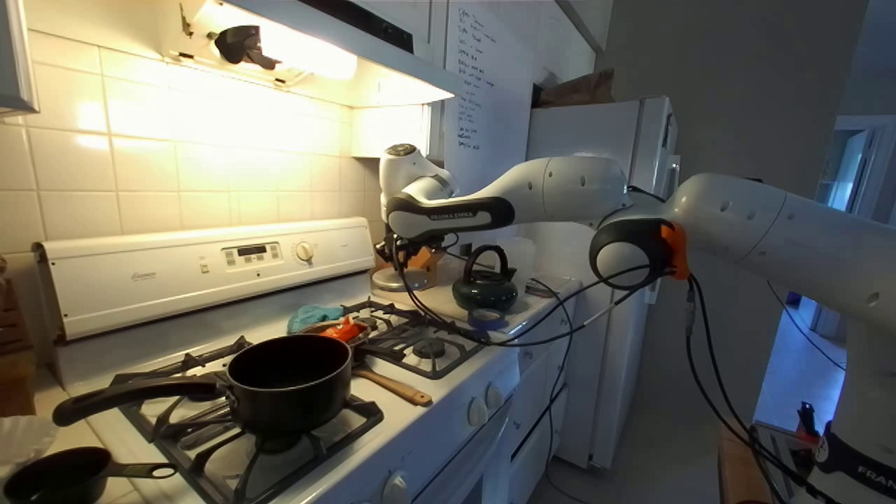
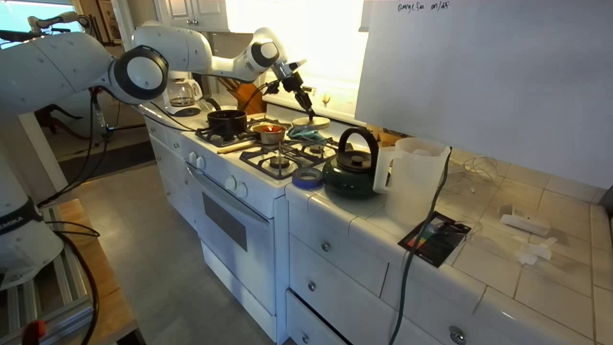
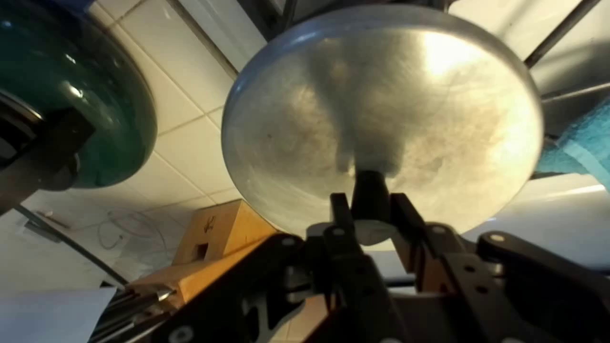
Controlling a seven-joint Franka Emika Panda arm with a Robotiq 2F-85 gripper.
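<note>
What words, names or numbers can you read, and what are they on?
"FRANKA EMIKA": black strip on the robot arm.
"FRAN", cut off: robot base.
"EMIKA", cut off: same robot base, in an exterior view.
"range fan on/off", handwritten: white panel.
Too small or blurred: handwritten list, stove logo, stove display, print on the black card.
Unclear: mark on the wooden block.
Metal lid: no writing shows.
No numbers can be read.
</note>
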